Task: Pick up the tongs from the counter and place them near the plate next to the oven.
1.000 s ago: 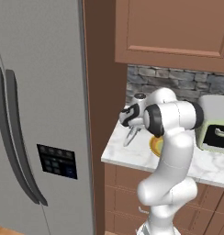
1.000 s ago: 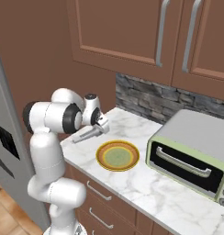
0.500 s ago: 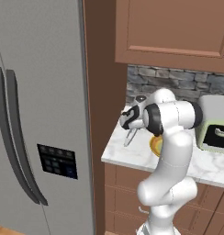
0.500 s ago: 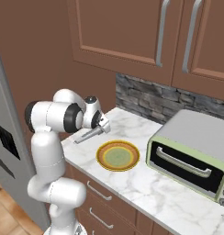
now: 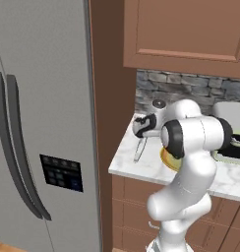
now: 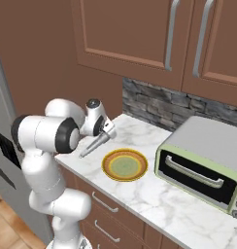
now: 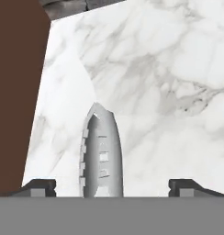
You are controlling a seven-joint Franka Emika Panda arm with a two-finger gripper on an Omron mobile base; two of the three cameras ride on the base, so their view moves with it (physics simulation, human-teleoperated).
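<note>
My gripper [image 7: 111, 186] is spread wide, holding nothing; the tongs [image 7: 101, 153] lie on the counter [image 6: 154, 194] beside the plate [image 6: 124, 164]. Lifting carelessly, I might nudge them away.

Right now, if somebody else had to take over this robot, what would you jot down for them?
Gripper: open, jaws spread wide on either side of the tongs, not gripping them.
Tongs: on the marble counter, just left of the plate, close to it but apart.
Toaster oven: right of the plate, door shut.
Done: the tongs look released near the plate.
Left: lift the arm away without nudging the tongs.
</note>
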